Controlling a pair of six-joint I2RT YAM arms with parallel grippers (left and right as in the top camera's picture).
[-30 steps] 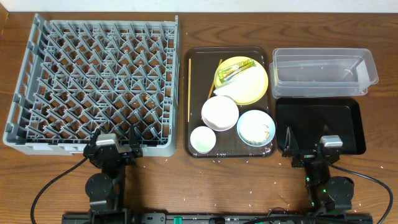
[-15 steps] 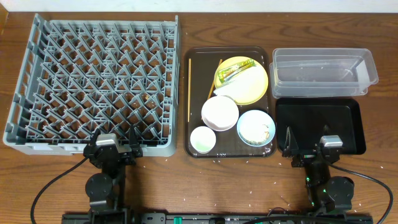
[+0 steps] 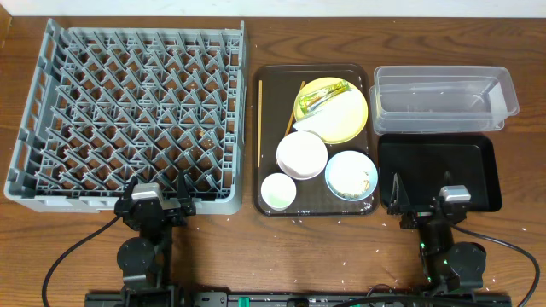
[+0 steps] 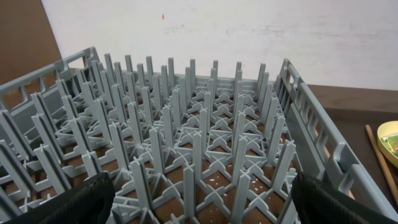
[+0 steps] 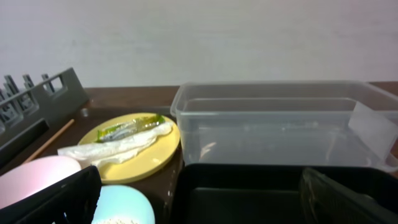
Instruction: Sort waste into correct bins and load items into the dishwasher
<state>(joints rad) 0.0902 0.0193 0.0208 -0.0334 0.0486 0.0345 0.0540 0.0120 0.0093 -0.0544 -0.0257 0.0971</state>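
The wrapper (image 3: pixel 322 96) and napkin (image 3: pixel 322 118) lie on the plate (image 3: pixel 358 119), rice (image 3: pixel 350 177) in the blue bowl (image 3: pixel 370 170), all on the brown tray (image 3: pixel 269 128) mid-table. The tub (image 3: pixel 444 98) sits at the far right corner, with the black tray (image 3: pixel 439 166) nearer. The rack (image 3: pixel 128 111) fills the left. The left gripper (image 3: pixel 158 194) and right gripper (image 3: pixel 424 198) sit at the near edge, jaws apart.

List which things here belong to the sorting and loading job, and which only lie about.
Job: snack wrapper, napkin, rice scraps, yellow plate, white bowl, blue bowl, white cup, chopsticks, clear tub, black tray, dish rack.
Lying about: brown serving tray.
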